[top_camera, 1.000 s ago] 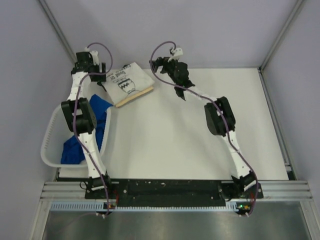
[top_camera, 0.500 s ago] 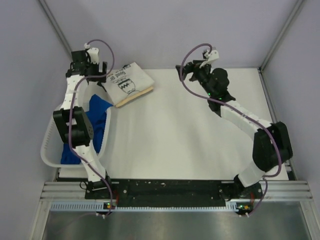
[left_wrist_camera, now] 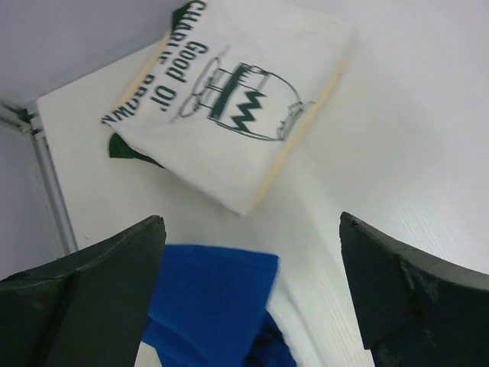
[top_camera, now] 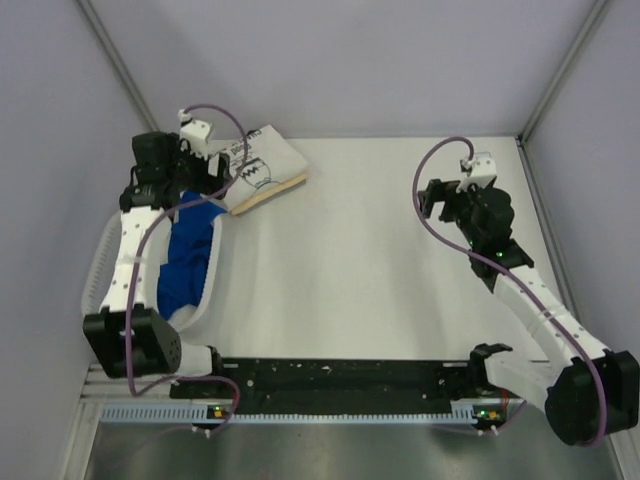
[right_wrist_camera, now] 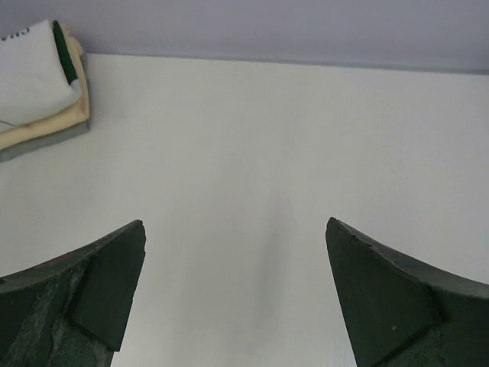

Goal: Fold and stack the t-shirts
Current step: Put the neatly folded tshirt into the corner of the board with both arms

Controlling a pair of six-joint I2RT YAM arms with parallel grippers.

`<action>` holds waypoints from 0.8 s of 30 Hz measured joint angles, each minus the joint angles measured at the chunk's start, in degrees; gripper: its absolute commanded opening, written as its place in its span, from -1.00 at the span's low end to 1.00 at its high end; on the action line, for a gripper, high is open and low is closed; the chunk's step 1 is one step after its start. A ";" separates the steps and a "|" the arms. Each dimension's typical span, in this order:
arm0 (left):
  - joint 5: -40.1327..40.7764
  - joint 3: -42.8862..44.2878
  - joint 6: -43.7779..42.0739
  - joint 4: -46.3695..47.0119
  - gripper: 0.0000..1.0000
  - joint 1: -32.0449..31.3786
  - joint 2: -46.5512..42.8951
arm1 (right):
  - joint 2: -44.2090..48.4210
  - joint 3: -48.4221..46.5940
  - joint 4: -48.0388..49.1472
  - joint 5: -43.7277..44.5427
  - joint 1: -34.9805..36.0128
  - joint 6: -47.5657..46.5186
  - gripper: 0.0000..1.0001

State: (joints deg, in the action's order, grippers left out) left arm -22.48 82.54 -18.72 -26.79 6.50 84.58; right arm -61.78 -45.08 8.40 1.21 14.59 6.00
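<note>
Far left, folded white shirt (left_wrist_camera: 244,99), apparently stacked

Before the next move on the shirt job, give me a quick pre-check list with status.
1. left claw open and empty: ok.
2. right claw open and empty, over the table: ok.
3. blue t-shirts in the basket, below the left claw: ok.
4. white printed t-shirt lies folded on the tan t-shirt: ok.
5. Number of blue t-shirts in the basket: cannot tell.
</note>
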 measured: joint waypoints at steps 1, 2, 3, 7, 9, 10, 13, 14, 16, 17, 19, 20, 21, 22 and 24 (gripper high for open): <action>-1.20 -3.30 -0.61 0.11 0.97 -0.26 -3.63 | 1.31 1.57 -0.46 0.42 -0.22 -0.02 0.97; -2.34 -6.60 -1.18 -0.02 0.98 -0.46 -7.37 | 2.93 3.56 -1.18 0.72 -0.22 0.00 0.97; -3.52 -10.60 -1.99 0.20 0.98 -0.72 -11.65 | 4.44 5.53 -1.66 1.01 -0.22 -0.02 0.97; -6.47 -24.70 -4.90 0.04 0.98 -1.16 -24.92 | 8.72 12.26 -2.93 4.11 -0.20 0.00 0.97; -6.97 -31.15 -5.51 0.72 0.98 -1.14 -28.39 | 11.10 15.89 -2.73 6.21 -0.20 0.07 0.98; -7.15 -34.40 -5.53 1.14 0.97 -1.14 -29.49 | 12.68 18.16 -2.23 7.26 -0.20 0.07 0.97; -8.22 -42.38 -6.23 6.49 0.97 -1.33 -30.99 | 15.91 23.80 0.31 9.60 -0.20 0.17 0.97; -8.17 -44.13 -5.57 9.20 0.98 -1.44 -31.67 | 16.50 25.42 1.27 10.27 -0.20 0.22 0.97; -6.97 -46.99 -3.85 13.62 0.98 -1.31 -32.33 | 16.94 28.57 3.61 11.82 -0.20 0.20 0.97; -5.81 -48.50 -2.60 15.80 0.98 -1.27 -32.35 | 16.94 29.75 4.39 12.57 -0.20 0.20 0.98; -3.10 -51.60 -0.35 18.73 0.98 -1.03 -32.04 | 16.94 31.45 5.99 13.90 -0.20 0.17 0.97; -2.43 -52.68 0.92 19.50 0.98 -0.90 -31.78 | 16.94 31.93 6.49 14.32 -0.20 0.13 0.97; -1.84 -53.35 1.64 20.55 0.97 -0.94 -31.85 | 16.96 32.37 7.52 14.75 -0.20 0.13 0.97; -1.11 -53.66 2.29 21.33 0.98 -0.96 -32.17 | 16.98 32.74 8.44 15.06 -0.20 0.11 0.98; -0.52 -53.99 3.04 22.43 0.98 -1.03 -32.30 | 17.14 33.11 9.99 15.41 -0.20 0.09 0.97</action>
State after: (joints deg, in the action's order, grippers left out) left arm -23.00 28.56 -15.68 -4.36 5.48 52.27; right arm -44.64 -11.97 18.39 16.62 14.39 6.09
